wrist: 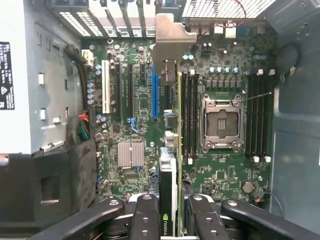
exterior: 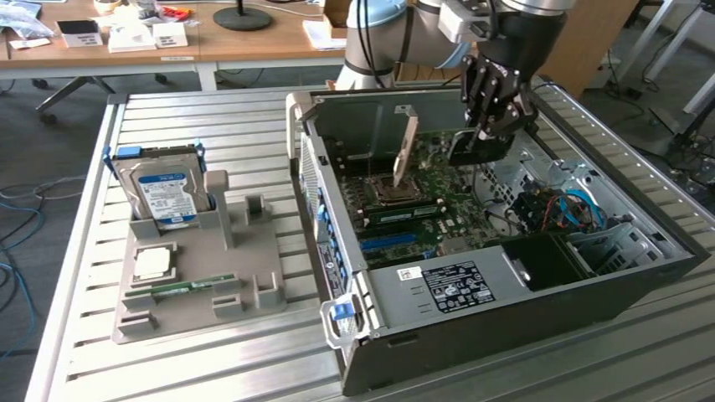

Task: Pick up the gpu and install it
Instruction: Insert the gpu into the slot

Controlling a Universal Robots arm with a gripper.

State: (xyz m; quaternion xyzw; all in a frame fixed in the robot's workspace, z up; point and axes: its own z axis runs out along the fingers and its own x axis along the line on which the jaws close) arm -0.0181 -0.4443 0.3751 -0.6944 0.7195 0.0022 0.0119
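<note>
Gripper (wrist: 170, 216): clamped on the gpu (wrist: 168, 172), fingers pinching it from both sides, the card hanging edge-down inside the open case (exterior: 625, 293).
Gpu: up off the board, seen edge-on from the wrist, running away from the fingers towards the rear wall. By my reading it is not seated.
Grip risk: it's a narrow pinch on a long card. Any knock on the way down could twist it in the fingers, and then it goes in crooked.
Blue slot (wrist: 154, 95): right beside the card's line, just off to one side. If the card's edge lands off the slot, it grinds on the motherboard (wrist: 220, 175) instead of sliding in.
Memory slots (wrist: 189, 115): crowding the card's other side, very close. If it drifts that way, the card clips their latches.
Socket (wrist: 221, 122): bare-looking, beyond the memory slots, and a bad place for a stray corner.
Bracket (wrist: 170, 35): the metal end, up by the rear slot covers (wrist: 125, 20). Its tongue could catch the case lip and hold that end high while the other drops.
Height: hard to judge from either view, so I can't say how far the edge sits above the board.
Cables (exterior: 564, 209): a loose bundle on the exterior view's right, apart from the card, so a low worry.
</note>
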